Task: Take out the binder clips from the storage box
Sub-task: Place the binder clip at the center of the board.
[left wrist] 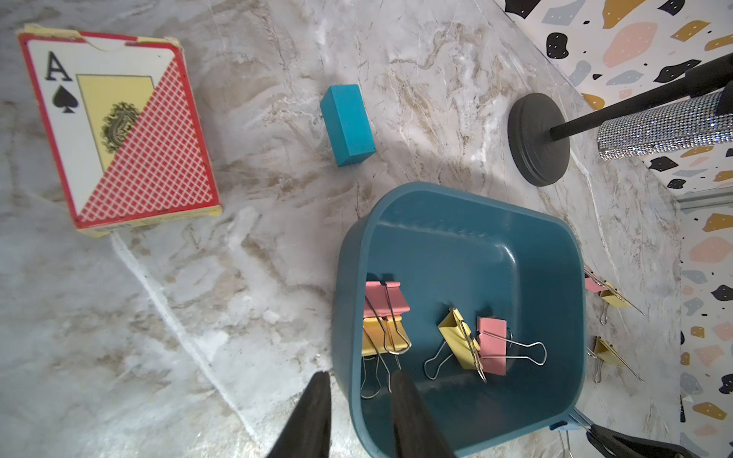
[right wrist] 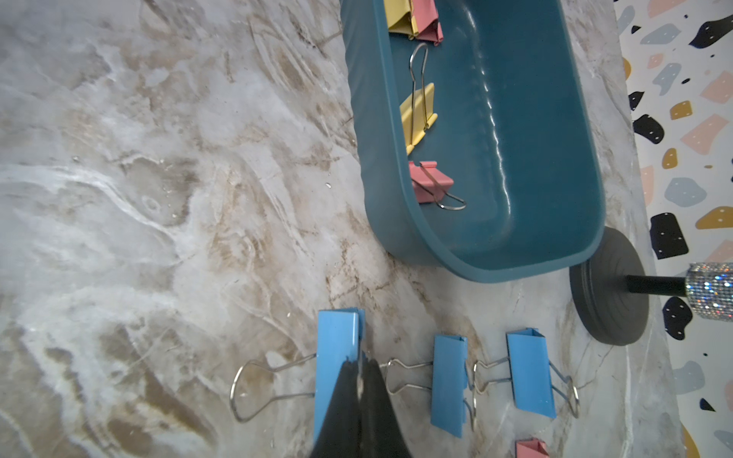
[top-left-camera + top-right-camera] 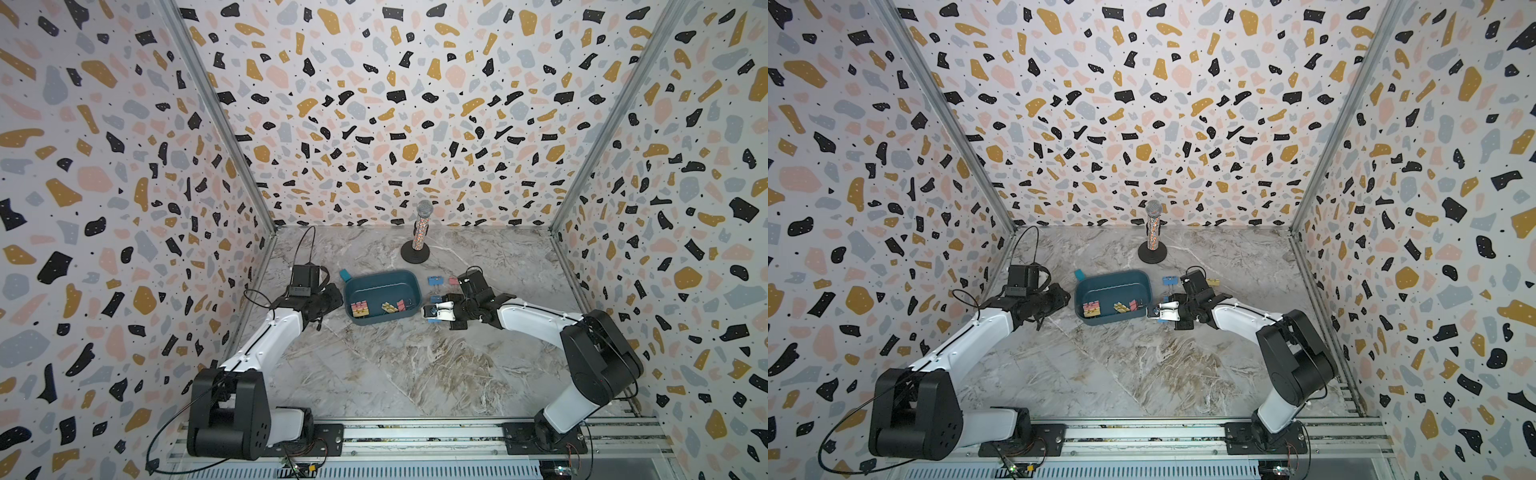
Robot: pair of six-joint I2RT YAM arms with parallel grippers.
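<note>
The marbled surface (image 3: 395,365) is occupied mid-width, toward its far edge, by the storage box (image 3: 382,289), whose long axis runs from the left edge toward the right. Behind it, near the far edge, a glittered microphone (image 3: 419,232) is stood on a stand, and a pack of cards (image 1: 119,131) is laid toward the left edge. Neither is judged to be in the way.

The box's left wall is straddled by the left hand (image 1: 359,374), one finger inside and one outside. The right hand (image 2: 359,363) is pressed together on what seems the wire handle of a blue binder clip (image 2: 337,345), just outside the box's right wall. A teal block (image 1: 347,125) is set by the box's far left corner.

What look like four binder clips (image 3: 360,308) are found inside, along the near wall. A pink-and-yellow pair (image 1: 384,317) is seen beside the left hand. A yellow clip (image 1: 456,337) is seen touching a pink clip (image 1: 492,345), whose handle is pointed at the right wall. These two are nearer the right hand, and would be reached leftward over that wall. The freed clips (image 2: 448,380) are already laid between the box and the right edge.
</note>
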